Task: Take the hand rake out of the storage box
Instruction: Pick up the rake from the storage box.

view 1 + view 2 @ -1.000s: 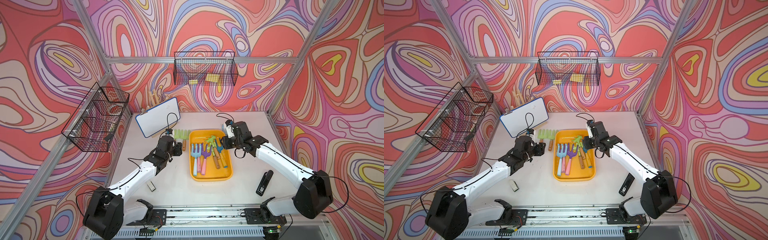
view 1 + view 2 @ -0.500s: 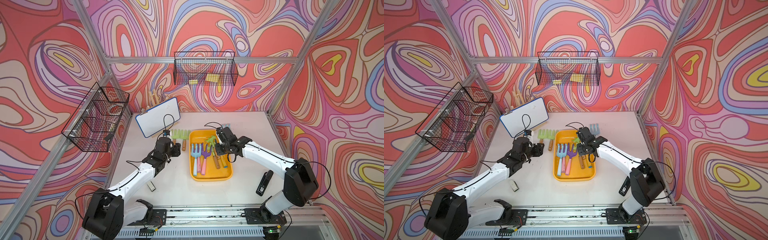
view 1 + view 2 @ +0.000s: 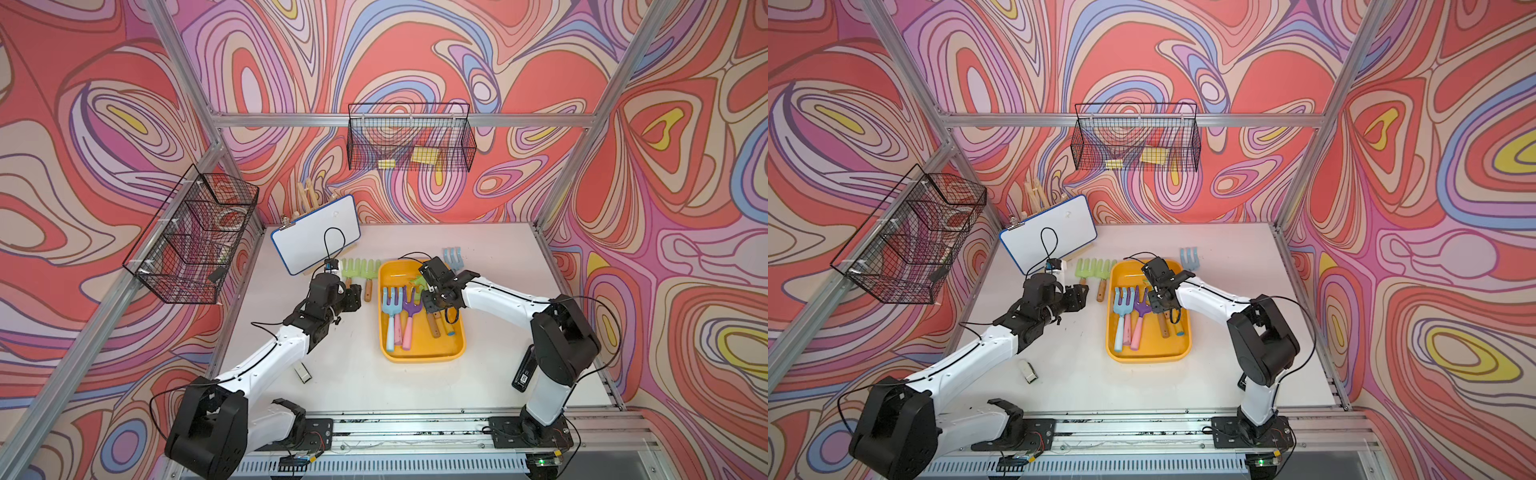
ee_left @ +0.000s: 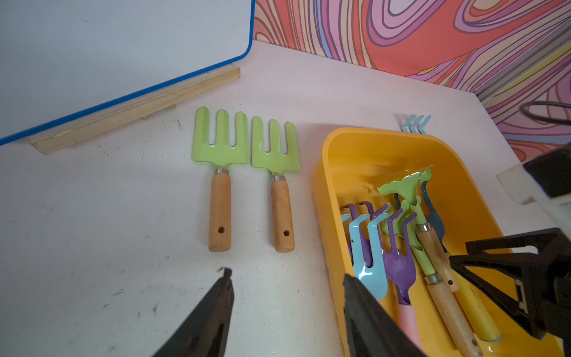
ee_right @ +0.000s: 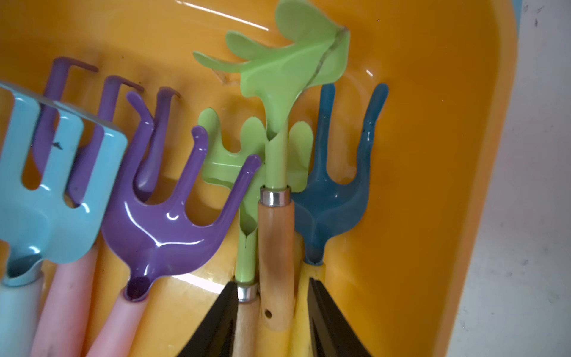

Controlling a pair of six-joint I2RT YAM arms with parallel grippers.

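Counter (image 3: 353,386): left gripper (image 4: 287,275) hovered spread and empty beside the yellow storage box (image 3: 424,347). Inside, the green hand rake (image 5: 275,222) lay atop other rakes; right gripper (image 5: 272,281) straddled its wooden handle, pinching unclear. Probably light, stiff, glossy-headed; the wood offered surest hold.

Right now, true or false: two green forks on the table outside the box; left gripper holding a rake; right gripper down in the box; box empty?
Two green forks lie on the table outside the storage box: true.
The left gripper holds a rake: false; it is open and empty, beside the box.
The right gripper is in the box, jaws either side of wooden handles: true.
The box is empty: false; several rakes lie in it.
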